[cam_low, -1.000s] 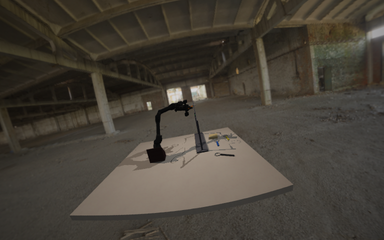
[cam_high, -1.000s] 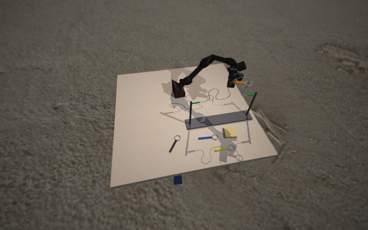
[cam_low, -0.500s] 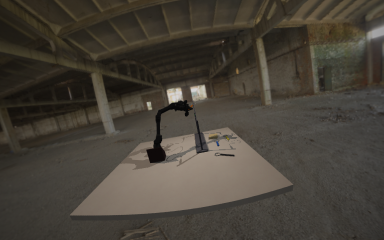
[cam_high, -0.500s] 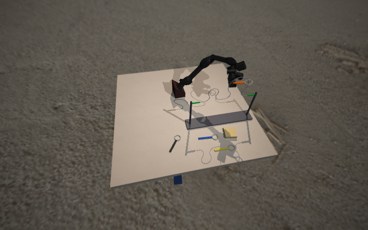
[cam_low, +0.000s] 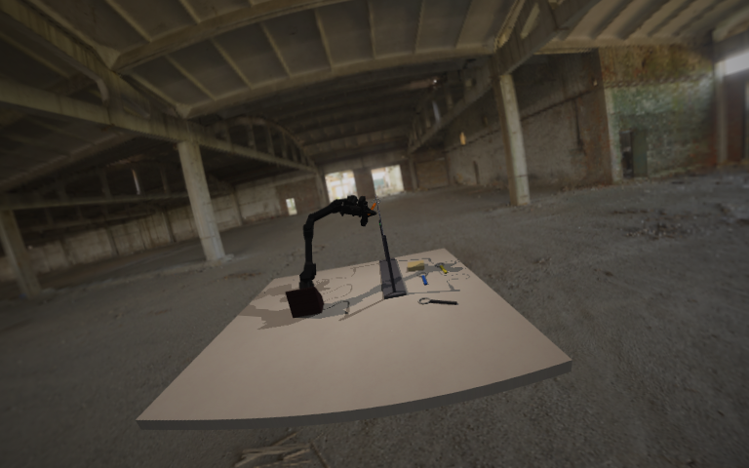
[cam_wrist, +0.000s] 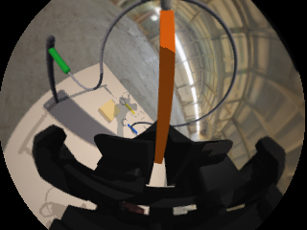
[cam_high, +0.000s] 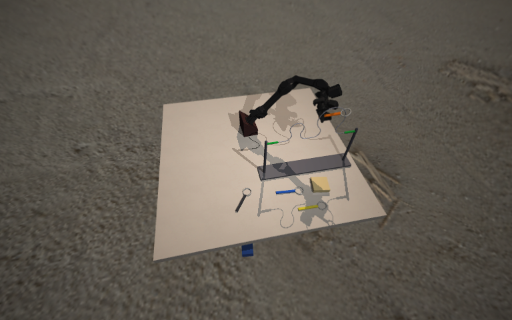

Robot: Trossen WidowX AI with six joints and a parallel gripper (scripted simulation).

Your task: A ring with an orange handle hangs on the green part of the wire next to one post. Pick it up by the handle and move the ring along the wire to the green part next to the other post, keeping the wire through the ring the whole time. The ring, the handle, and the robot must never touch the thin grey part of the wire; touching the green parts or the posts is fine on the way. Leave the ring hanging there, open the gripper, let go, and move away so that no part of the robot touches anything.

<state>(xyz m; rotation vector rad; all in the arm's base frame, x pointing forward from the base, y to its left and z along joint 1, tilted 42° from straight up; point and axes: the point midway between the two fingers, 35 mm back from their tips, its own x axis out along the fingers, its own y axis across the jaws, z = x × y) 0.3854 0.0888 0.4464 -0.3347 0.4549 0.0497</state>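
Observation:
My gripper [cam_high: 325,117] [cam_wrist: 160,123] is shut on the orange handle [cam_high: 334,114] [cam_wrist: 166,72], high above the table. The ring [cam_high: 351,112] at the handle's far end is by the right part of the wire's tall right-hand bend in the top view; whether it touches the wire is too small to tell. In the wrist view the ring is out of frame. The grey wire [cam_wrist: 235,57] curves round behind the handle. One green part [cam_high: 349,131] [cam_wrist: 59,59] is at the right post [cam_high: 350,144]; the other green part [cam_high: 273,143] is at the left post [cam_high: 265,157].
The posts stand on a dark base [cam_high: 305,166]. In front of it on the table [cam_high: 194,179] lie a blue-handled ring [cam_high: 286,192], a yellow-handled ring [cam_high: 307,207], a black-handled ring [cam_high: 241,203] and a yellow block [cam_high: 320,185].

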